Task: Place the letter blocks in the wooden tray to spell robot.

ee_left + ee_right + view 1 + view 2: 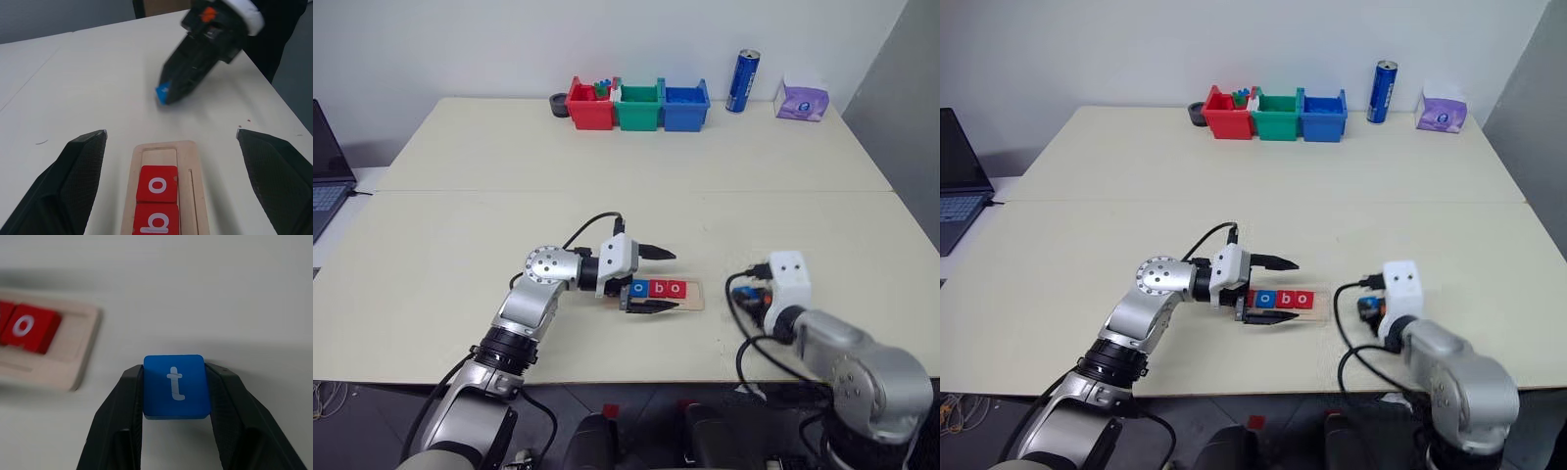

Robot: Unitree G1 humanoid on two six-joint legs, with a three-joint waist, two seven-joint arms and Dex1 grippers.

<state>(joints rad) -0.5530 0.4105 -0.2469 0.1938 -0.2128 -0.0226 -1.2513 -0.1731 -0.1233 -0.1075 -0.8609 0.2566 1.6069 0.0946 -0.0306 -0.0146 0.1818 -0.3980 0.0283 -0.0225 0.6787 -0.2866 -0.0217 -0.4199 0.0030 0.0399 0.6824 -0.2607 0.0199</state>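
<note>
Cream counter (607,176) carried the wooden tray (693,302), filled except its right end slot. Its left end was straddled by the released left hand (653,279). The blue "t" block (176,386) was clenched in the right hand (177,401), right of the tray.

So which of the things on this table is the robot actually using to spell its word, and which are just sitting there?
In use:
- wooden tray, with blue and red letter blocks already in it
- blue t block, pinched in the right gripper
- left gripper, open astride the tray

Just lying about:
- red, green and blue bins
- blue can
- tissue pack
- laptop
</note>
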